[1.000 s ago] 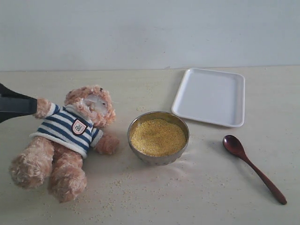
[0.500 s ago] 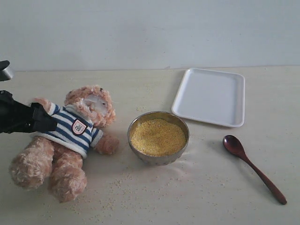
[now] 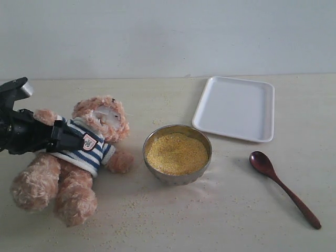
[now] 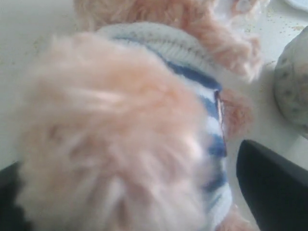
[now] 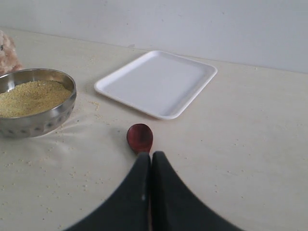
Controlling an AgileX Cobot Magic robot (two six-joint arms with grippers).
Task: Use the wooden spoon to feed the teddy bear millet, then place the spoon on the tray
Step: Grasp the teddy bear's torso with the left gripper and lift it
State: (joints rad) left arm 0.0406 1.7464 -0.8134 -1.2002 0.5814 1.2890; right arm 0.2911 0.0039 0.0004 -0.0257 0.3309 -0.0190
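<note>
- Wooden spoon (image 3: 283,188) lies flat on the tabletop (image 3: 220,226), on the right arm's side of the metal bowl (image 3: 178,177) and apart from it, not yet picked up.
- Its long axis runs slantwise: the oval head is the end nearer the metal bowl, and the handle points away from it.
- Right end effector (image 5: 150,156) is empty, with its fingers pressed together. In the right wrist view the spoon's head shows just past the tips and the handle is hidden beneath them, so the axis seems lined up with the fingers.
- Left end effector (image 3: 67,137) is spread about the teddy bear (image 3: 100,118), across the metal bowl from the spoon.
- Judgement: the right arm is nearer, and its fingers must part before closing across the handle.
</note>
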